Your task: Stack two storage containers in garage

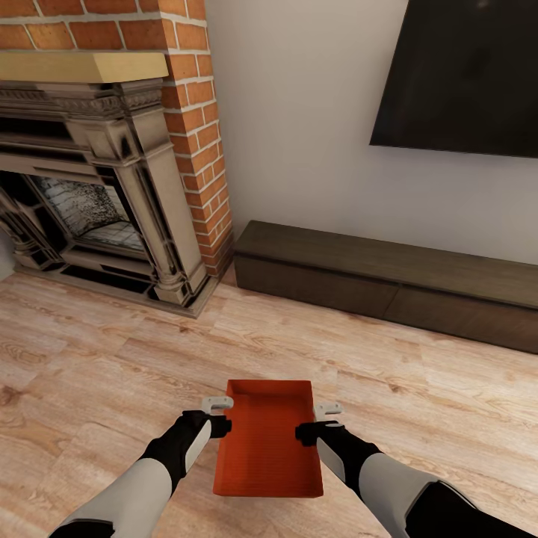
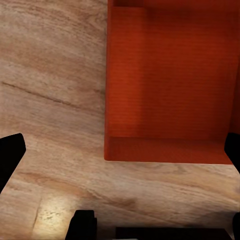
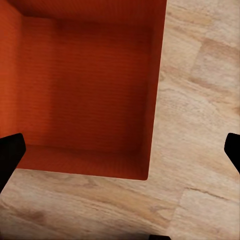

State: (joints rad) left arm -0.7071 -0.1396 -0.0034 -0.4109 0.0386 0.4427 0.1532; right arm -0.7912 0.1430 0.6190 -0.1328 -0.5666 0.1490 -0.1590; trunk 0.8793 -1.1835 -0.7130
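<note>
Looking down from the head, you have one storage container point(image 1: 267, 441) between your two arms, its long axis running away from you over the light wood-plank floor point(image 1: 97, 359) of the living room; whether it sits on the planks or hangs just above them, you cannot tell. Your left gripper point(image 1: 217, 415) is at the container's left long wall and your right gripper point(image 1: 320, 422) at its right long wall — both toward the far half of the bin, roughly opposite one another; pale fingertips show at each rim, yet the pictures do not settle whether either set of jaws is parted or closed, nor whether they actually have hold of the wall.

From your left wrist you see the ribbed orange-red bottom point(image 2: 170, 75) and one short wall with bare planks point(image 2: 55, 100) beside it; dark finger edges sit at the picture's sides. From your right wrist the same bin's inside point(image 3: 85, 80) shows, its corner meeting the wood point(image 3: 200, 115).

Ahead of you, the red brick fireplace point(image 1: 97, 172) stands at the far left; the long low dark cabinet point(image 1: 388, 280) runs along the white wall to the right of it — the black TV point(image 1: 463, 75) hangs above that cabinet.
</note>
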